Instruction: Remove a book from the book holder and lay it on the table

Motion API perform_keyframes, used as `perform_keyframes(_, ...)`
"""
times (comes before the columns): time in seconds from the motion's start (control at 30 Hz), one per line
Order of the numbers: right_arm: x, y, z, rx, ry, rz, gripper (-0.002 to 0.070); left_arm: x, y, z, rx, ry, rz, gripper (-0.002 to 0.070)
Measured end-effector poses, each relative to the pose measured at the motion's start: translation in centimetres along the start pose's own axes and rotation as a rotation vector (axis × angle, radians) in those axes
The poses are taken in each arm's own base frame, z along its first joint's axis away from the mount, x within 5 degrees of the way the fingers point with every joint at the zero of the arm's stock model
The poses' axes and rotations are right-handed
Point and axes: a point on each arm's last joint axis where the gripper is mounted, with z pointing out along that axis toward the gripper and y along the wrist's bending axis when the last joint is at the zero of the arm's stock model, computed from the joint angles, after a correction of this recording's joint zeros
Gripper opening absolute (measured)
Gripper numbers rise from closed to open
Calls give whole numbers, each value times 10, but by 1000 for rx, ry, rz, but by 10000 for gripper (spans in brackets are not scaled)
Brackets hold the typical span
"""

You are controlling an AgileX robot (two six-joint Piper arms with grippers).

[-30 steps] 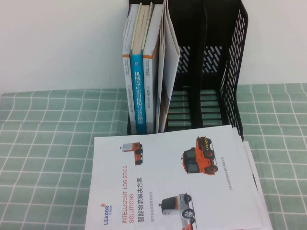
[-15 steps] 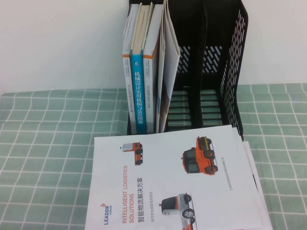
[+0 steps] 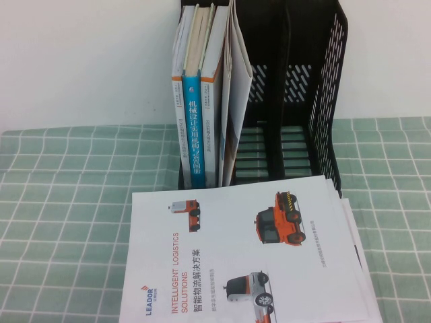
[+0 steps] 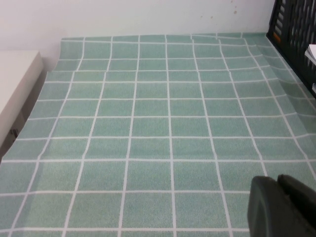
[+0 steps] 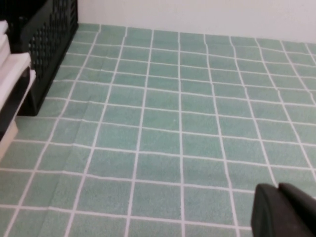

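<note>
The black book holder [image 3: 303, 101] stands at the back middle of the green checked table [image 3: 67, 202]. Its left compartment holds upright books, among them a blue-spined book [image 3: 193, 128]. A thin pale booklet [image 3: 237, 74] leans at their right side, its cover turned away. The other compartments are empty. Neither gripper shows in the high view. My left gripper [image 4: 276, 183] is shut and empty above bare cloth, the holder [image 4: 296, 24] off to its side. My right gripper [image 5: 277, 190] is shut and empty above bare cloth, the holder [image 5: 49, 29] off to its side.
A white LEADOR brochure [image 3: 249, 256] with orange vehicles lies flat in front of the holder, on more white sheets. White paper edges [image 5: 12, 74] show beside the holder in the right wrist view. A pale ledge [image 4: 15, 89] borders the cloth's edge in the left wrist view.
</note>
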Motion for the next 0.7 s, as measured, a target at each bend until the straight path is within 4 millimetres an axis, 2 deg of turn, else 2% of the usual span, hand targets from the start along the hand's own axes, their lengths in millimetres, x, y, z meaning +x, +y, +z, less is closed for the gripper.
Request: perform_keyframes(0.7,0,-1,0,12,2,-27,-2,0,0,0,0,0,2,-1)
